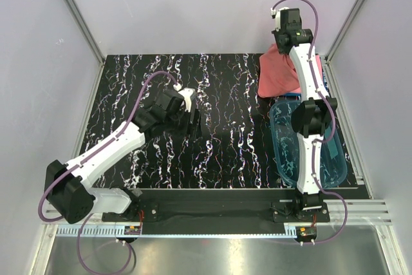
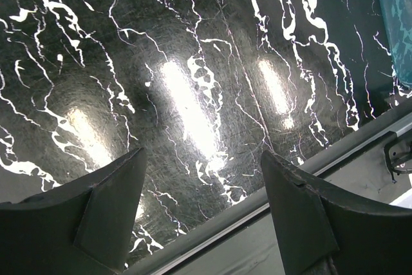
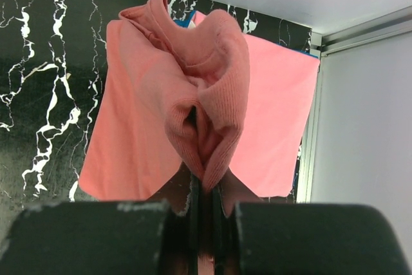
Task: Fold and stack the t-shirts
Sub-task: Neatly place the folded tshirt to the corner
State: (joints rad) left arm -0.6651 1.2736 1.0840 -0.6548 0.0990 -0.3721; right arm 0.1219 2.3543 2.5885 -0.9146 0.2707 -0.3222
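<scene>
Salmon cloth is bunched in the right gripper point(image 3: 205, 188), whose fingers are pressed together on a fold of the salmon t-shirt point(image 3: 193, 88). The rest of it hangs over the far right corner of the black marbled table point(image 1: 225, 94). Beneath lies a folded lighter pink t-shirt point(image 3: 277, 107), with a sliver of blue t-shirt point(image 3: 183, 22) showing past it. Over bare tabletop left of centre, the left gripper point(image 2: 203, 185) hovers with its fingers spread apart, holding nothing. A clear blue tub point(image 1: 286, 152) sits on the right side, nearer than the shirts.

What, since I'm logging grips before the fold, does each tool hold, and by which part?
The right tool pinches the salmon t-shirt by a bunched, ribbed fold of cloth; the left tool is open, holding nothing.
</scene>
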